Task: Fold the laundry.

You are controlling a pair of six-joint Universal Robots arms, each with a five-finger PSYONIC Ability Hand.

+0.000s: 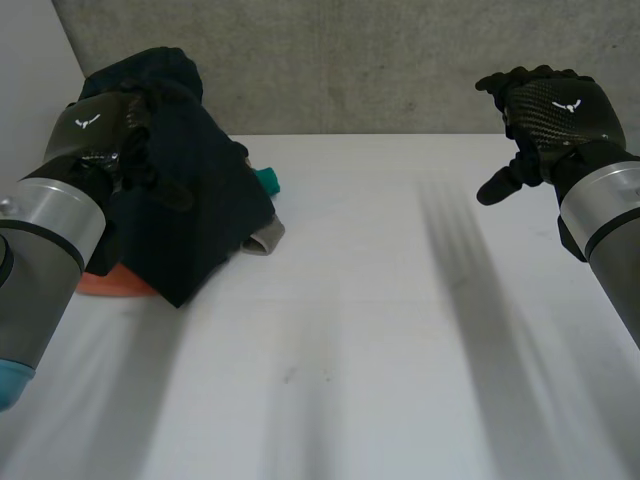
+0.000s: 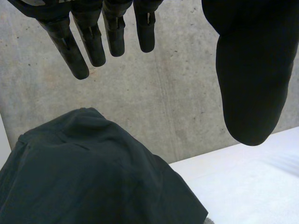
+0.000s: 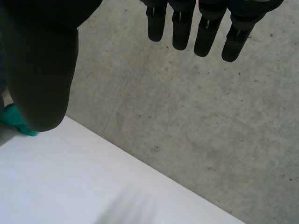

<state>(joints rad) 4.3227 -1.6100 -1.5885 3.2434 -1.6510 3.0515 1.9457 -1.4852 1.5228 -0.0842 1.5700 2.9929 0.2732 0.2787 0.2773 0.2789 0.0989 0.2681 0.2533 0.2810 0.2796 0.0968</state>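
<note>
A heap of laundry lies at the table's back left. On top is a dark navy garment [image 1: 190,200], with teal cloth [image 1: 267,181], grey cloth [image 1: 262,240] and orange cloth [image 1: 118,283] peeking out beneath it. My left hand [image 1: 115,125] hovers over the heap's left side, open, fingers [image 2: 84,42] straight above the dark garment [image 2: 88,177] and holding nothing. My right hand [image 1: 545,105] hangs open in the air at the back right, far from the heap, its fingers [image 3: 205,28] and thumb [image 3: 39,70] spread and empty.
The white table [image 1: 350,330] spreads out in front of and to the right of the heap. A grey concrete wall [image 1: 380,60] runs close behind the table's back edge. The teal cloth [image 3: 14,119] shows beside my right thumb.
</note>
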